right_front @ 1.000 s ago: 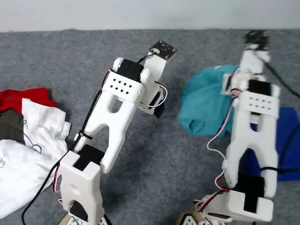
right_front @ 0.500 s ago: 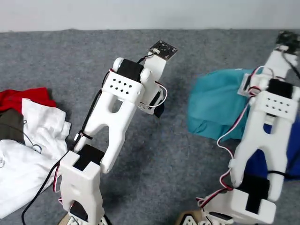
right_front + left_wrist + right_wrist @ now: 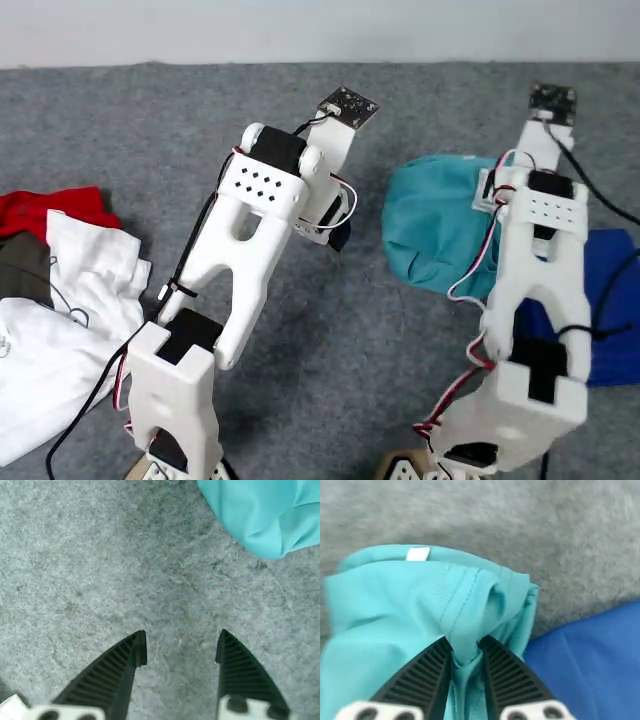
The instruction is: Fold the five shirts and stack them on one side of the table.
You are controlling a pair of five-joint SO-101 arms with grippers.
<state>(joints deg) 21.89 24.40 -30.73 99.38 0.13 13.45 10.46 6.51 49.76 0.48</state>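
- Right gripper [image 3: 466,650] has its fingers pressed together on a bunched fold of the teal shirt [image 3: 395,595], near the collar seam, with the rest of the cloth spreading away beneath it.
- Just beside that pinch lies the blue shirt [image 3: 590,650], flat on the grey table [image 3: 350,330]; it may be folded, though the arm hides too much to be sure.
- Left gripper [image 3: 180,647] hangs spread wide over bare table, holding nothing, the teal shirt's edge ahead of its tips.
- Well apart from both grippers, beyond the left arm, a white shirt [image 3: 50,330], a red shirt [image 3: 40,208] and a dark shirt [image 3: 22,265] lie in a loose heap.
- My judgement: the teal fold is in hand, no stack is built, and three shirts are untouched.
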